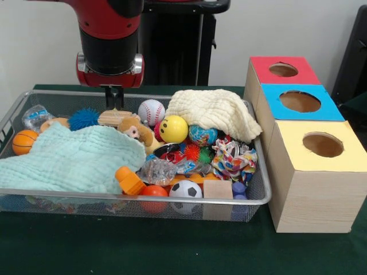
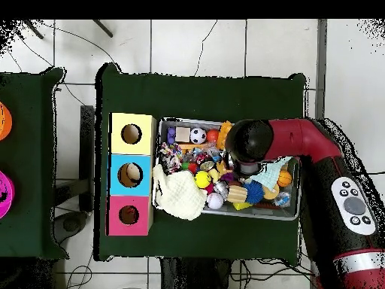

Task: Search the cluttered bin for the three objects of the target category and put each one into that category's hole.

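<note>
1. Gripper (image 1: 114, 98) hangs from your red and black arm (image 1: 110, 34) over the far left part of the bin (image 1: 261, 197). Its dark fingertips sit close together just above a pale wooden piece (image 1: 114, 117), and they are clenched, but you cannot tell whether they touch it.
2. You will find no readable writing or brand on anything; the yellow ball (image 1: 173, 128) carries only a printed smiley face.
3. Your bin is a wide, shallow basket of silver wire mesh with a rounded metal rim, standing on the green table cover (image 1: 172, 252) just beside the row of boxes.
4. Inside it you see a mint cloth (image 1: 69, 160) over the left front, a cream cloth (image 1: 215, 112) draped over the far right corner, a baseball (image 1: 151, 112), a small basketball (image 1: 24, 142), a soccer ball (image 1: 186, 191), a spiky blue ball (image 1: 84, 119) and a coloured rope toy (image 1: 234, 160).
5. To the side stand three wooden boxes, each with a round hole: red box (image 1: 284, 70) farthest, blue box (image 1: 299, 102) in the middle, yellow box (image 1: 321, 146) nearest you.
</note>
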Available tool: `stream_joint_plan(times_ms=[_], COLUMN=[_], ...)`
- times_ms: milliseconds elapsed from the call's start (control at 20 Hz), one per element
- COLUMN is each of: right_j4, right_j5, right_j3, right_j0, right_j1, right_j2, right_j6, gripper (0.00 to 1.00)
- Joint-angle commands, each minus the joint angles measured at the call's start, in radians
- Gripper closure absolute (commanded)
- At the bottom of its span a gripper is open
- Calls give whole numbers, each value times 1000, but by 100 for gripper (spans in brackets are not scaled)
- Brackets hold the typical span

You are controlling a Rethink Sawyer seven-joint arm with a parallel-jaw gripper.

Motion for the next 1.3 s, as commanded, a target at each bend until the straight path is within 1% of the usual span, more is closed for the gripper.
stream_joint_plan(times_ms=[50,200,400,550,800,1300], right_j4=[-45,-44,-34,-26,-26,-26], right_j5=[29,19,6,-2,4,-6], right_j3=[-52,-69,-68,-59,-68,-60], right_j0=[-7,3,5,5,11,9], right_j1=[28,47,56,54,55,56], right_j2=[57,55,54,52,52,50], right_j6=[-342,-337,-321,-306,-302,-297], gripper=[100,100,100,100,100,100])
